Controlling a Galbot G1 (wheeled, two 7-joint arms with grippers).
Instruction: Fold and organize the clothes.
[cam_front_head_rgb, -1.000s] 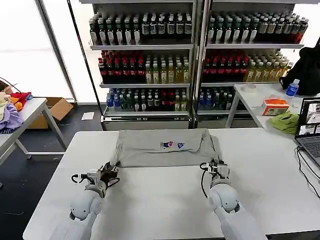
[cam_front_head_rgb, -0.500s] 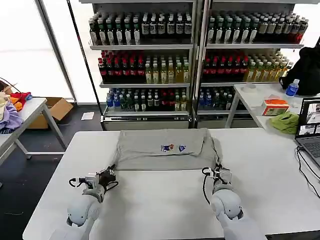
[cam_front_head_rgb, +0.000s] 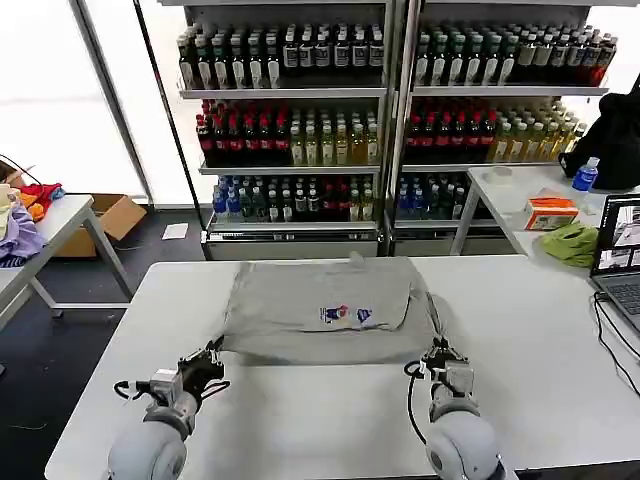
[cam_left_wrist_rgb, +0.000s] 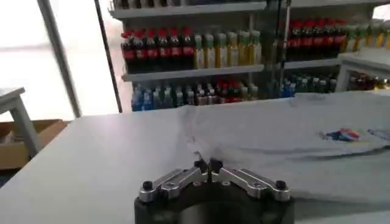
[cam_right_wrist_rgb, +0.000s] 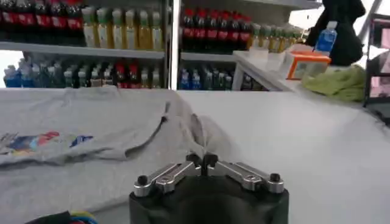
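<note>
The grey shirt (cam_front_head_rgb: 320, 310) stretches crosswise ahead of both tools, left tool (cam_front_head_rgb: 207, 356) and right tool (cam_front_head_rgb: 441, 353) each clamped on a near corner.

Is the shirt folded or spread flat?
Folded: the shirt lies doubled over on the table, an upper layer with the graphic atop a wider lower one.

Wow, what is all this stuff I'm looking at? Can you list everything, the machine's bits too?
shirt: one, light grey with a small multicoloured graphic, folded on the white table.
white table: one, in front of the robot.
drink shelves: two units, rows of coloured bottles, behind the table.
side table: one, white, at right, bearing a green cloth, an orange box and a blue-capped bottle.
cardboard box: one, brown, on the floor at left.
left gripper: shut on the shirt's near left corner.
right gripper: shut on the shirt's near right corner.
</note>
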